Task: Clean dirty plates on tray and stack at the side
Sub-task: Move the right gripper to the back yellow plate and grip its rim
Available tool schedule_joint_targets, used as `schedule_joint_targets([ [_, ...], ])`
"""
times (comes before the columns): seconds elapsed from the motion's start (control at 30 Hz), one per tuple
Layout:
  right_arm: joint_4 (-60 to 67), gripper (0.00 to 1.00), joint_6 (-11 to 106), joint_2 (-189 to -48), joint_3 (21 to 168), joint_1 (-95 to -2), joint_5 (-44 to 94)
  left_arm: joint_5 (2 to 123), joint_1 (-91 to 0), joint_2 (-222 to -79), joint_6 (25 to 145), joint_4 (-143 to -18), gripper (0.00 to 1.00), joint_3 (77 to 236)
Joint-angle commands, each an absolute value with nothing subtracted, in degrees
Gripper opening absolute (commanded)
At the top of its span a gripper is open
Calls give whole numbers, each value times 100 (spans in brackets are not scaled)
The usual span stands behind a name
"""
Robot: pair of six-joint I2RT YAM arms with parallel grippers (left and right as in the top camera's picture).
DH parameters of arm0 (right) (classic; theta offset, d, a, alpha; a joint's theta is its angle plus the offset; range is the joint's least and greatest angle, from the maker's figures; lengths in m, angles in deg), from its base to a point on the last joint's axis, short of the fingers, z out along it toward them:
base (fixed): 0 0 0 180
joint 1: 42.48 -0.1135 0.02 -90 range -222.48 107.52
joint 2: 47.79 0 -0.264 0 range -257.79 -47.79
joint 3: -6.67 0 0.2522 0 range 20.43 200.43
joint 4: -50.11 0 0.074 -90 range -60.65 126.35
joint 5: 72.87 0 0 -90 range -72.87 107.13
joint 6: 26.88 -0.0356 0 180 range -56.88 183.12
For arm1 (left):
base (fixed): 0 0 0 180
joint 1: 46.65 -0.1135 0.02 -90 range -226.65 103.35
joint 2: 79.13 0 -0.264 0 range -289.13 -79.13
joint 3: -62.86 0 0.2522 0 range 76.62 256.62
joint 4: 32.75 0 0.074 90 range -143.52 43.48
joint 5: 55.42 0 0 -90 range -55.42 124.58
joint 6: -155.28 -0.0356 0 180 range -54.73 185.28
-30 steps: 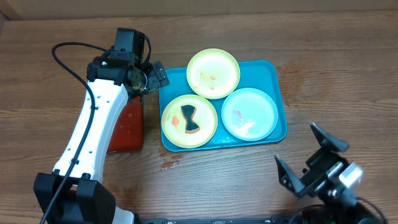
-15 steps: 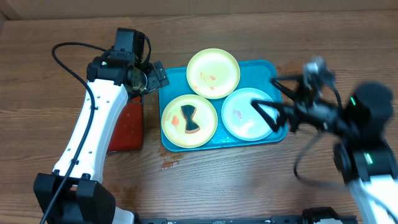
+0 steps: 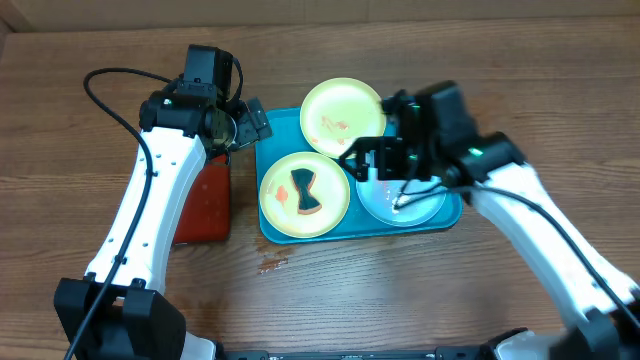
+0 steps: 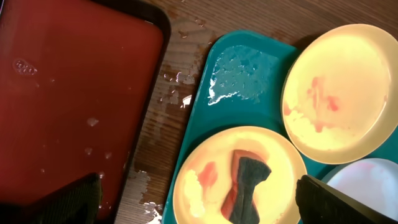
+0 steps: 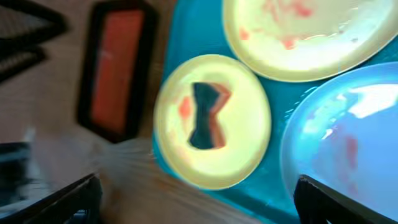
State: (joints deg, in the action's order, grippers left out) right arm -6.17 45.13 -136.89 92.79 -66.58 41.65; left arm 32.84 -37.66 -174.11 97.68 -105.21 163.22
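The turquoise tray (image 3: 283,135) holds three plates. A lime-green plate (image 3: 343,117) with orange smears lies at the back. A second lime-green plate (image 3: 330,205) lies front left with a dark sponge (image 3: 305,192) on it. The mint-white plate (image 3: 428,195) lies front right, partly hidden under my right gripper (image 3: 385,172), which hovers open and empty over the tray. My left gripper (image 3: 245,125) is open and empty above the tray's back left corner. The left wrist view shows the sponge (image 4: 249,186) on its plate (image 4: 205,186). The right wrist view shows the sponge (image 5: 205,118) too, blurred.
A smaller red black-rimmed tray (image 3: 205,205) lies left of the turquoise tray, partly under my left arm. It is wet in the left wrist view (image 4: 68,93). Water spots lie on the wood between the trays (image 4: 177,93).
My right arm has swung from the front right of the table down, back and left, and its gripper is now over the tray. The left arm and the plates have not moved.
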Motion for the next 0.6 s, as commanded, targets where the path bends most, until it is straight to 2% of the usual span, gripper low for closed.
schedule_joint_targets([
  [0.0,-501,100,4517,-14175,9476,-6844,3223,3317,-3761,-17464,9661,-10497,100,16340],
  [0.03,-414,100,4539,-14338,9476,-6883,3144,3314,-3761,-17464,9676,-10497,100,16340],
  [0.07,-263,74,4587,-14546,9476,-6920,3104,3314,-3761,-17464,9678,-10497,100,16340],
  [0.13,-51,61,4602,-14758,9476,-6957,3107,3314,-3761,-17464,9678,-10499,100,16340],
  [0.43,572,60,4711,-15385,9474,-7228,2521,3317,-3761,-17464,9678,-10499,100,16340],
  [0.57,649,56,4703,-15534,9465,-7394,2040,3317,-3761,-17464,9676,-10504,100,16340],
])
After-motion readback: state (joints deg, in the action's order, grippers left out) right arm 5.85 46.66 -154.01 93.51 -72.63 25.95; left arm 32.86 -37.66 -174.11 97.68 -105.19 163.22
